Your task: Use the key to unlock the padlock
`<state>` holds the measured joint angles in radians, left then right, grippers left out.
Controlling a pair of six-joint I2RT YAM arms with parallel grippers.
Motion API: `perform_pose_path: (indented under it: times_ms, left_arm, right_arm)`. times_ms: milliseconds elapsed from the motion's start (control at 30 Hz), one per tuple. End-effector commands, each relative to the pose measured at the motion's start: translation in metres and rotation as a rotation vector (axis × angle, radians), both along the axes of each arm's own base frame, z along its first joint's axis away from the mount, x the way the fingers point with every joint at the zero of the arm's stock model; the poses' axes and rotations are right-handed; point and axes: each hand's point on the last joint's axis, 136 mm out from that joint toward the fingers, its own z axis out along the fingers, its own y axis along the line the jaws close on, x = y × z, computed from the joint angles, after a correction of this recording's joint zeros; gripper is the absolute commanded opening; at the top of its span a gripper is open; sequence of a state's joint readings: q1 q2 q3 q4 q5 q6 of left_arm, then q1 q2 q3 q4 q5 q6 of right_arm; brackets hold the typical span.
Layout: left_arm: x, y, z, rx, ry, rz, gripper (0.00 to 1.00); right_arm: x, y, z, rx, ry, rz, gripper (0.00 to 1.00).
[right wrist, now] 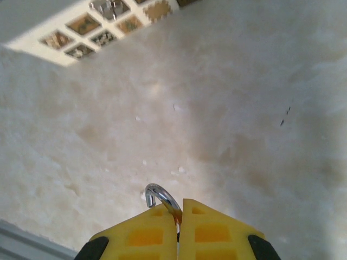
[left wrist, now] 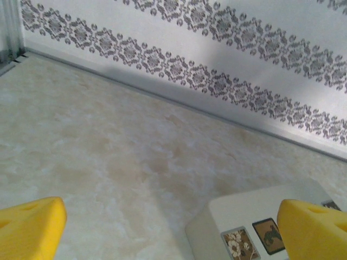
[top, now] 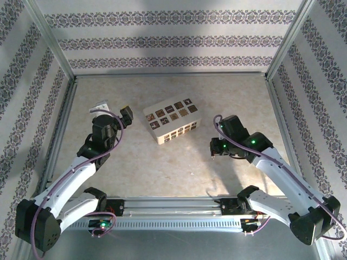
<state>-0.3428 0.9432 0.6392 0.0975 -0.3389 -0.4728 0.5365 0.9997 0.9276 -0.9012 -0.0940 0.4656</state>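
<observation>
Across pale marbled table (top: 162, 168), cream rectangular box with dark square tiles (top: 172, 123). Beside it, yellow-fingered left gripper (left wrist: 171, 216) gapes wide, empty. Right gripper (right wrist: 178, 208) pinches curved silvery hoop, probably the shackle of the small blue padlock (right wrist: 160, 196). Risks twisting loose: hold only on thin rounded metal.

The walls (top: 162, 38) are pale, striped with dark floral bands; the table (top: 162, 168) is cream marbled with beige. The box (top: 172, 122) is cream with dark square tiles picturing brown and tan motifs. The arms (top: 70, 181) are white and black with purple cables (top: 230, 138), the left gripper (left wrist: 172, 230) and right gripper (right wrist: 178, 208) have yellow fingers, and the loop (right wrist: 159, 194) between the right's is silvery.
</observation>
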Motion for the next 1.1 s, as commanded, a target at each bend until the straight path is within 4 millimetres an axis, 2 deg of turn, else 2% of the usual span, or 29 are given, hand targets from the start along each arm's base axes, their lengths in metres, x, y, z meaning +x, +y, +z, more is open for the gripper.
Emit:
perform_pose_path:
  times_ms: [0, 500, 1067]
  left_arm:
    - [-0.003, 0.014, 0.010, -0.023, -0.053, 0.064, 0.99]
    - [-0.003, 0.020, 0.011, -0.022, -0.052, 0.086, 0.99]
    - [-0.005, 0.022, 0.011, -0.013, -0.034, 0.091, 0.99]
  right_arm:
    - [-0.013, -0.004, -0.010, -0.055, 0.069, -0.008, 0.01]
    - [-0.034, 0.011, -0.071, -0.211, 0.252, 0.087, 0.01]
    - [-0.034, 0.035, -0.112, -0.262, 0.381, 0.164, 0.01]
